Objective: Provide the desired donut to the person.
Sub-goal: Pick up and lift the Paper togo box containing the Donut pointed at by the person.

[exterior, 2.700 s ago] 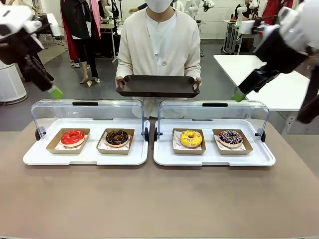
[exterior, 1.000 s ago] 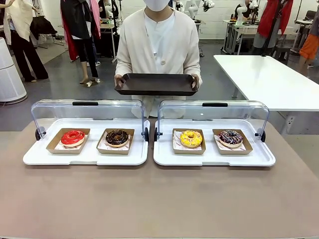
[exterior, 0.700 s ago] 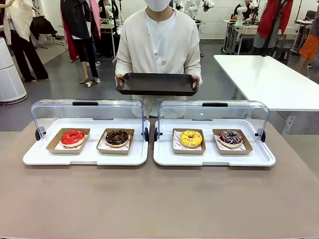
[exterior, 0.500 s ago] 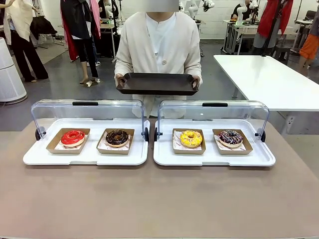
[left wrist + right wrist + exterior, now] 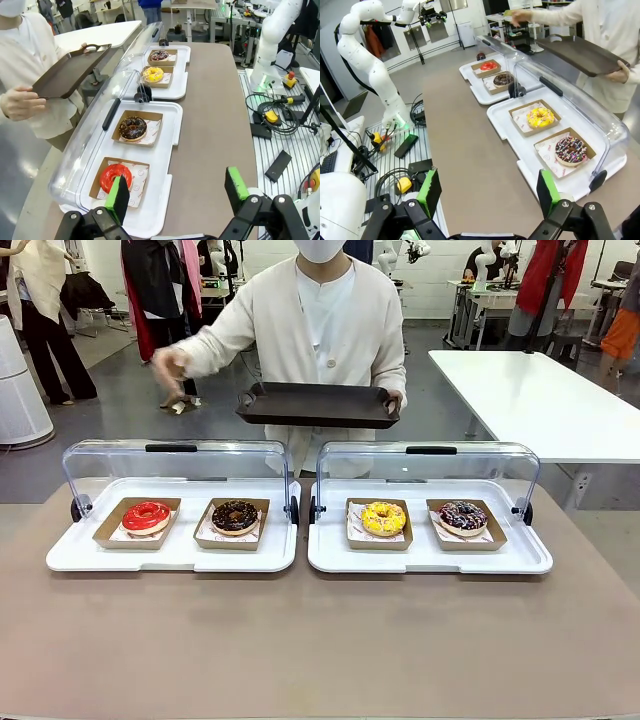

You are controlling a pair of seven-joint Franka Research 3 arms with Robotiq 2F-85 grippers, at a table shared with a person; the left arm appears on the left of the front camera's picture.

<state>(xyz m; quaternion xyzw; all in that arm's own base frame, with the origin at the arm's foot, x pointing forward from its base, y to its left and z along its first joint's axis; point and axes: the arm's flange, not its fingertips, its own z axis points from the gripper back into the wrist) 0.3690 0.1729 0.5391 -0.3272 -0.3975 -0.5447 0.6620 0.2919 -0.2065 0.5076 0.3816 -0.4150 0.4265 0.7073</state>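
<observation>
Our left fingers and right fingers both stand wide apart above the desk, holding nothing. The red donut and chocolate donut sit in the left case, the yellow donut and sprinkled donut in the right case. Across from us the person holds a dark tray in one hand, with the other hand raised out toward our left.
</observation>
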